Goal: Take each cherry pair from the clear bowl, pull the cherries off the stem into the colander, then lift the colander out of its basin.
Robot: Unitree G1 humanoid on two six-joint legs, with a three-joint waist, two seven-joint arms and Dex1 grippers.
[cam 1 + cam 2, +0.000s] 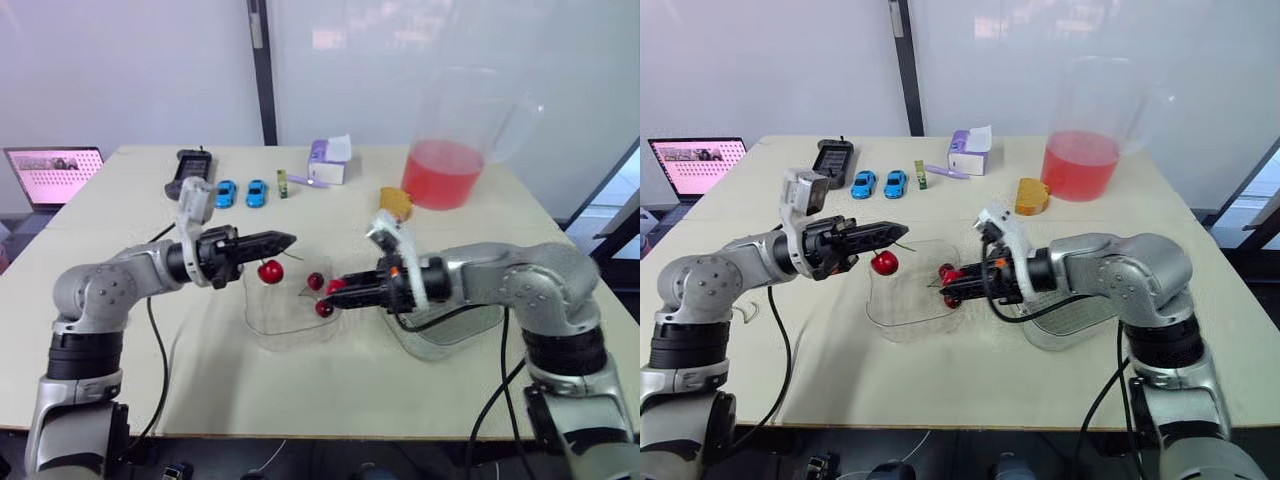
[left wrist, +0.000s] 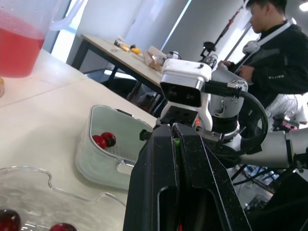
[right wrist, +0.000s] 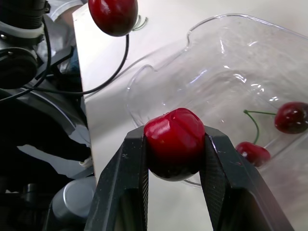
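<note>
My left gripper is shut on a green stem, and one red cherry hangs from it above the left rim of the clear bowl. My right gripper is shut on a second red cherry, held over the bowl's right side. Another cherry pair on its stem lies in the bowl. The pale colander in its basin sits on the table under my right forearm, with two cherries inside it.
A large pitcher of red drink stands at the back right, with an orange object in front of it. Two blue toy cars, a purple tissue box and a black device line the far side. A laptop sits far left. A person stands beyond the table.
</note>
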